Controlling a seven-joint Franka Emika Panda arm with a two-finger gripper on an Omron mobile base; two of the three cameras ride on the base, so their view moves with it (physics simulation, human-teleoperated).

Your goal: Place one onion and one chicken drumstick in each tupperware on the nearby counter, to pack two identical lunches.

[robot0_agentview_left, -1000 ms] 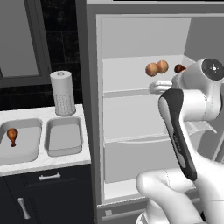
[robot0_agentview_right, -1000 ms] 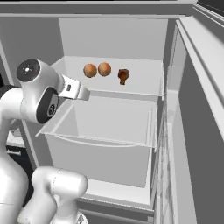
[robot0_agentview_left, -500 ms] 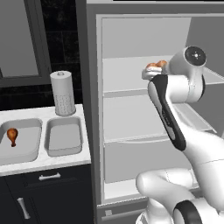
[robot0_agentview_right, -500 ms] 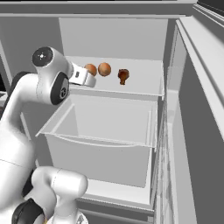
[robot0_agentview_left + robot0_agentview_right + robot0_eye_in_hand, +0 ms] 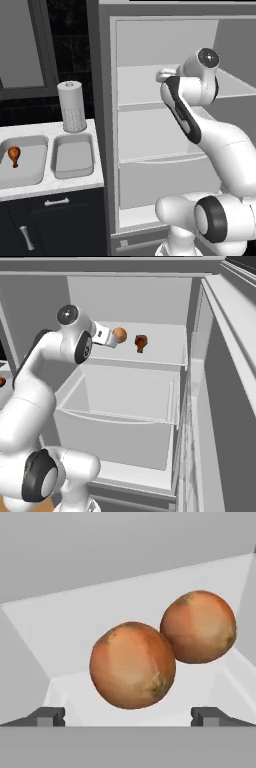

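Two onions [image 5: 132,664] touching on the fridge shelf [image 5: 165,351], two drumsticks [image 5: 141,342], two tubs [image 5: 74,156]. Arm raised, reaching shelfward. Claw [image 5: 128,714] spread wide, gripping nothing.

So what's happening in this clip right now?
The robot arm is reaching into the open fridge, its open gripper lined up on the nearer onion of two on the upper shelf; the second onion sits right beside it. Nothing is held. A chicken drumstick lies on the same shelf. On the counter, one tupperware already holds a drumstick; the other tupperware has nothing in it.
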